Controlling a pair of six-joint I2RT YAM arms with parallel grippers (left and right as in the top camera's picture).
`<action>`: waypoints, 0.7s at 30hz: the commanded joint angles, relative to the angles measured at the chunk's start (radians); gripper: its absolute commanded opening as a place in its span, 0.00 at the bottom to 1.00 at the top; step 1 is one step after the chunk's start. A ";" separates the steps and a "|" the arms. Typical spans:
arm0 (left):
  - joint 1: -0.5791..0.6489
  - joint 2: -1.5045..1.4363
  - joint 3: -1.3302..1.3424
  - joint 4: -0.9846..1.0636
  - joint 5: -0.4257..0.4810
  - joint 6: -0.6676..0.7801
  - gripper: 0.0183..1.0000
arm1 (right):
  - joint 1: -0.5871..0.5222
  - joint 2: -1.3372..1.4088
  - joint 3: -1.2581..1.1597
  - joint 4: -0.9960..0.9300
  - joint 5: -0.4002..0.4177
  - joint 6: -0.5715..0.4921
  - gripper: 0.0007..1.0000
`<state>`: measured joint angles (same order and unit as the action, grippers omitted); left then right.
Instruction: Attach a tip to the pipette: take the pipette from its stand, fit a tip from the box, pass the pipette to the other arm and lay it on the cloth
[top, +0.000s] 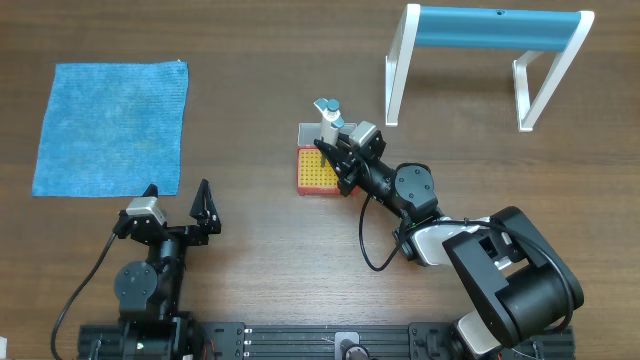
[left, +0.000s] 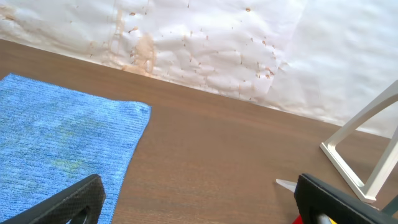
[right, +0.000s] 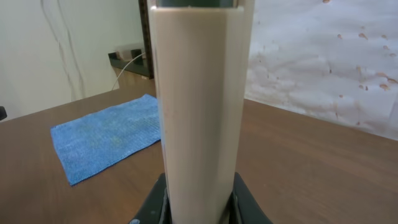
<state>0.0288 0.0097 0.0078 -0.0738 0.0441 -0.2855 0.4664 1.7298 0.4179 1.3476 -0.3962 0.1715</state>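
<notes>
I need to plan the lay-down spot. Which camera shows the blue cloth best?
The top view: the whole blue cloth lies flat with all four corners in frame. The left wrist view catches the far part with two corners, cut off at the frame edge. The right wrist view sees it obliquely, with the pipette in front of one end.

We see a blue cloth (top: 110, 130) with a fine ribbed weave and a brown, wood-grained table (top: 260, 260). The pipette (right: 199, 112) is cream (its top pale blue-grey). The tip box (top: 316, 172) is red with a yellow dotted grid. The stand (top: 500, 30) has white legs and a blue bar. The wall (left: 217, 50) is white, flecked brown.
</notes>
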 joint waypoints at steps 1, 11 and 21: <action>-0.003 -0.006 -0.002 -0.005 -0.010 0.013 0.99 | -0.010 0.000 -0.007 0.007 -0.016 0.000 0.08; -0.003 -0.006 -0.002 -0.005 -0.010 0.013 0.99 | -0.014 0.000 -0.008 0.007 -0.016 0.000 0.08; -0.003 -0.006 -0.002 -0.005 -0.011 0.013 0.99 | -0.014 0.000 -0.024 0.000 -0.016 -0.001 0.08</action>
<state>0.0288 0.0097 0.0078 -0.0738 0.0441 -0.2852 0.4580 1.7298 0.4171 1.3468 -0.3965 0.1715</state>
